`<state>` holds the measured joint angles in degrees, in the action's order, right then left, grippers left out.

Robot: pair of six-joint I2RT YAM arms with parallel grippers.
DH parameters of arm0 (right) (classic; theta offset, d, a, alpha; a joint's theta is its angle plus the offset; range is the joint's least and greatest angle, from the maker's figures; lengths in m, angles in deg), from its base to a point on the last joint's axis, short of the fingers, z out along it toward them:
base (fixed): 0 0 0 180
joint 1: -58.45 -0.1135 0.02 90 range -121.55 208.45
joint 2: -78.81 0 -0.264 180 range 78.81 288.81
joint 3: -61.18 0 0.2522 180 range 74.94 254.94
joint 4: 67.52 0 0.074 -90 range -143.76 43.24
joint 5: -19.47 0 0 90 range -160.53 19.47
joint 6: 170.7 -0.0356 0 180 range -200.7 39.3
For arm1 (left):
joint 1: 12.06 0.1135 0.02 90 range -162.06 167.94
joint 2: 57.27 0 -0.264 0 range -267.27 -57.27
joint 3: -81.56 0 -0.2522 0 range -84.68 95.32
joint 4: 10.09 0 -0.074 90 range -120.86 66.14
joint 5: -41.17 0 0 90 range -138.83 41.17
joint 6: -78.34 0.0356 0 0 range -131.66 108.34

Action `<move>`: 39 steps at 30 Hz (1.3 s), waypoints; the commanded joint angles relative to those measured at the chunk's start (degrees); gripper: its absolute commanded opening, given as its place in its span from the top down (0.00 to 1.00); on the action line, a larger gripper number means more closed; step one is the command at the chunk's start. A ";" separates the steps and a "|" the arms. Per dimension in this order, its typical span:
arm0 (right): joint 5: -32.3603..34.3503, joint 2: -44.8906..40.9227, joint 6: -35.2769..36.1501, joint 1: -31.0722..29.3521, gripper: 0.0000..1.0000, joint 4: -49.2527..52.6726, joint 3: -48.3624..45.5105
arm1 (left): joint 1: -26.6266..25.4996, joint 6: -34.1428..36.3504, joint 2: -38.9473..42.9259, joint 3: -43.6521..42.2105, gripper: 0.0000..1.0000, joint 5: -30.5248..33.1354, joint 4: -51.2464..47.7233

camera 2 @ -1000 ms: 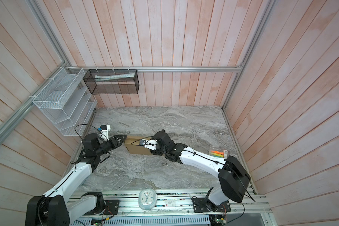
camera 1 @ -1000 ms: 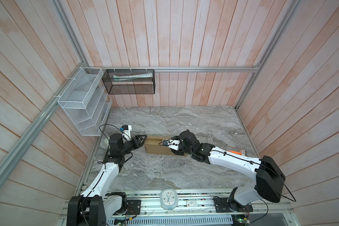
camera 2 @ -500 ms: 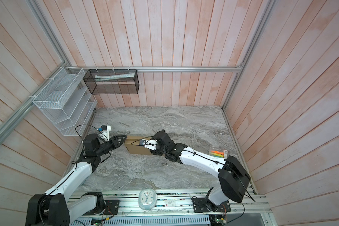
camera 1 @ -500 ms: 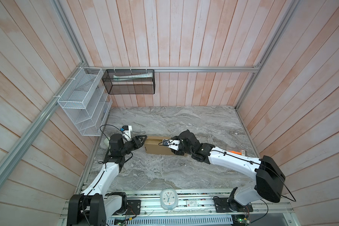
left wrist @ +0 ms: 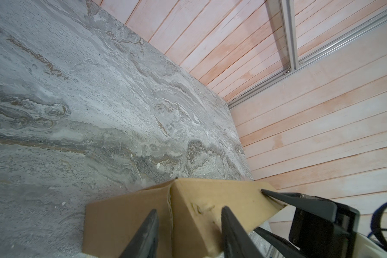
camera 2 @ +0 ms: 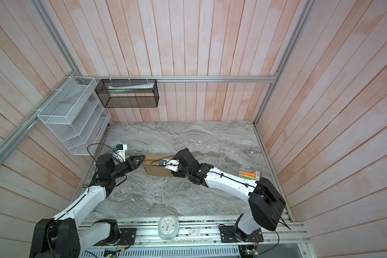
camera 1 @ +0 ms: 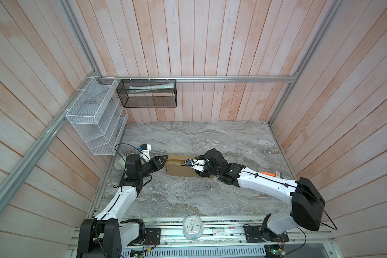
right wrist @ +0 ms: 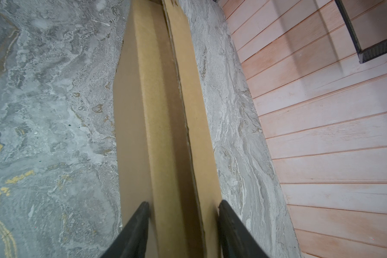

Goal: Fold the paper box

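the paper box [camera 1: 177,167] is lying on the bench [camera 1: 188,201], left of the middle and about halfway between the back and front edges. it is sitting folded up into a long brown block, with a seam running along its top. your left pincer [left wrist: 188,212] is meeting the box's left end, its fingers [left wrist: 148,230] standing partly apart and straddling a corner ridge. whether they are actually pinching the cardboard, i cannot tell. your right pincer [right wrist: 181,205] is reaching over the right end, half open, one finger against the front side and one at the far edge. whether it is gripping is unclear too.
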<state>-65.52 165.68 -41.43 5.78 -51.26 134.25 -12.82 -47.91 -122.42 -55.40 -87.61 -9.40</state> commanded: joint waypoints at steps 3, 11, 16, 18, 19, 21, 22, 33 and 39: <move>-0.75 -0.75 -1.01 0.28 0.44 -1.48 0.15 | 0.23 0.21 -1.19 -1.32 0.54 -0.28 0.31; -3.21 -5.32 -2.84 0.67 0.34 -4.30 -1.32 | 0.23 -0.14 -1.61 -1.51 0.55 -0.50 1.15; -7.18 -10.12 -7.34 2.23 0.34 -7.33 -2.96 | 0.22 -0.27 -1.30 -1.64 0.55 -0.45 1.21; -8.00 -12.43 -10.22 3.14 0.33 -8.71 -3.84 | 0.20 -0.40 -1.33 -1.68 0.55 -0.67 1.36; -8.39 -13.72 -12.47 3.92 0.34 -9.72 -4.48 | 0.18 -0.32 -1.29 -1.68 0.55 -0.59 1.36; -9.84 -16.12 -17.94 6.00 0.34 -11.67 -5.83 | 0.20 -0.23 -1.39 -1.61 0.55 -0.57 1.26; -10.31 -17.30 -20.99 7.48 0.36 -12.38 -6.49 | 0.21 -0.15 -1.45 -1.59 0.55 -0.66 1.22; -8.69 -20.54 -42.55 15.66 0.45 -5.81 -8.37 | 0.18 0.48 -1.47 -1.46 0.55 -0.77 0.68; -4.47 -22.21 -52.41 15.70 0.49 -9.19 -12.68 | 0.22 0.61 -1.08 -1.35 0.55 -0.68 0.06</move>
<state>-72.14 144.70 -86.50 21.26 -59.68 123.26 -12.82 -48.12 -123.27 -55.77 -87.85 -7.95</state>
